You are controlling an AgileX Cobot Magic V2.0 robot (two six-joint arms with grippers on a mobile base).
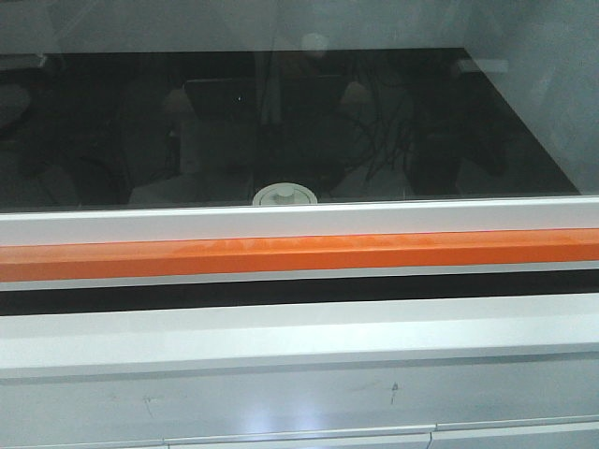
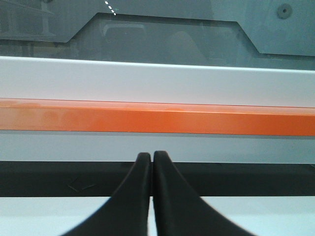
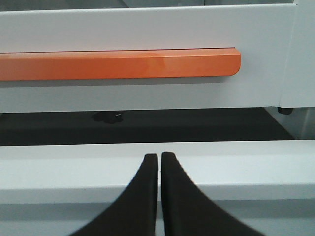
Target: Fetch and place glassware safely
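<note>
Black fingers of the left gripper (image 2: 150, 157) are pressed together on nothing, and the right gripper (image 3: 159, 158) is the same, closed and empty. Both point at the front of a cabinet, apart from it. Just ahead of them lies a white ledge (image 3: 147, 172), then a dark slot (image 1: 299, 301), and above that a white frame carrying a long orange bar (image 1: 299, 253), which looks like a handle. The right wrist view shows this bar's rounded right end.

Beyond the frame rises a glass pane (image 1: 281, 112) full of reflections. The jar (image 1: 285, 195) sits on the dark floor inside, close behind the pane's lower edge and near the middle. Only its pale lid and knob show over the frame.

The fetch seems to be at its start, with the jar untouched and apparently shut behind glass. The next move probably means opening the fingers and raising the pane by the bar, smoothly, so the jar is not jolted.
</note>
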